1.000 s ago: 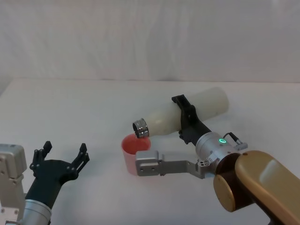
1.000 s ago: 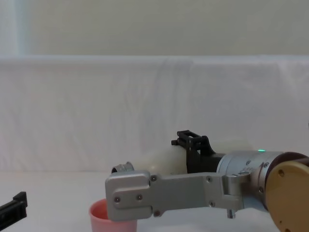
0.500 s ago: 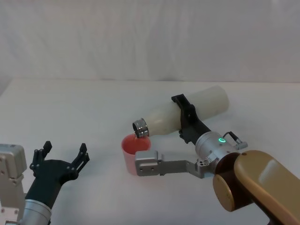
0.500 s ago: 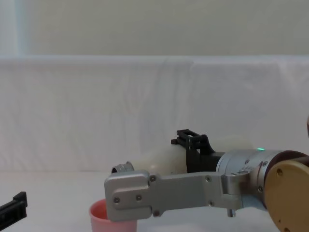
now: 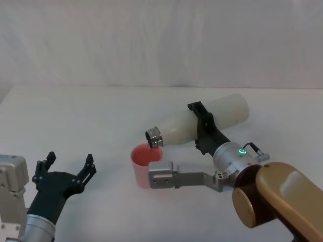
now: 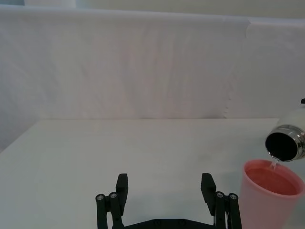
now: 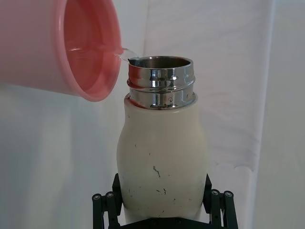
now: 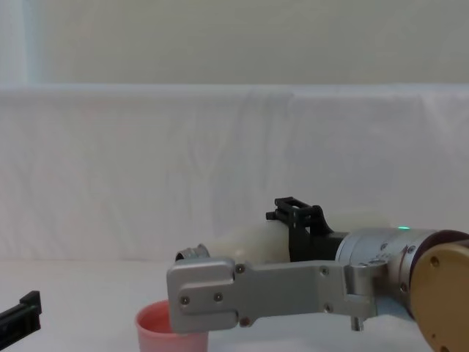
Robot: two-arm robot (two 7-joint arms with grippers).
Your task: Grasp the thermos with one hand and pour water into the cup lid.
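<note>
Right gripper (image 5: pixel 201 126) is clamped round the matte cream thermos (image 5: pixel 202 125), tipped almost level. Its shiny threaded steel neck (image 7: pixel 161 81) hangs over the tapered pink plastic cup lid. The right wrist view catches a thin water stream (image 7: pixel 125 54). Left gripper (image 5: pixel 67 171) sits spread, empty, low left.
</note>
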